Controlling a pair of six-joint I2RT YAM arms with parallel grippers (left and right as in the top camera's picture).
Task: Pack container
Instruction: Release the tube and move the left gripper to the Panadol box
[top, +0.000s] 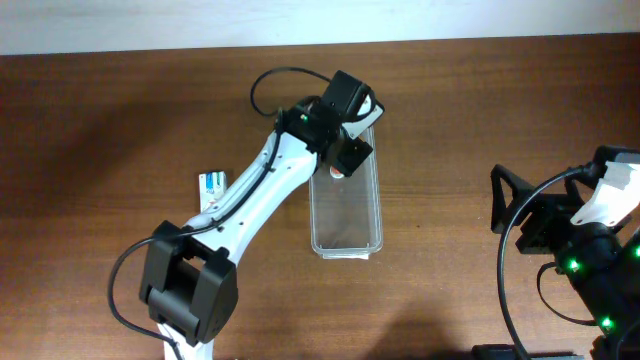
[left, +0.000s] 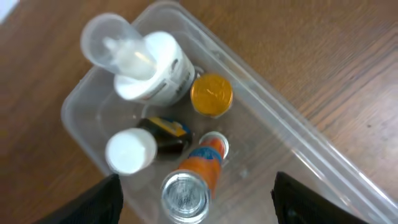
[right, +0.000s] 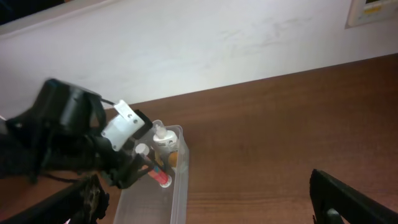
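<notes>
Container (top: 347, 220): a long, narrow bin of clear plastic with rounded corners and a raised rim. It lies near the middle of the brown counter (top: 450, 120), long axis running front to back. Grouped at its far end are a white pump bottle (left: 152, 71) with a clear cap, a gold-capped item (left: 211, 94), a white-capped dark bottle (left: 134, 151) and an orange bottle (left: 202, 163). The left gripper (top: 345, 158) hangs above that end, spread wide and empty. The right gripper (right: 202, 199), well apart at the right, is likewise wide and empty.

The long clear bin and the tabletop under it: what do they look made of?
The long clear rectangular bin: seemingly glossy transparent plastic; wood grain shows through its walls. The brown tabletop: wood or wood-look laminate, smooth, with grain lines; cannot tell which.
</notes>
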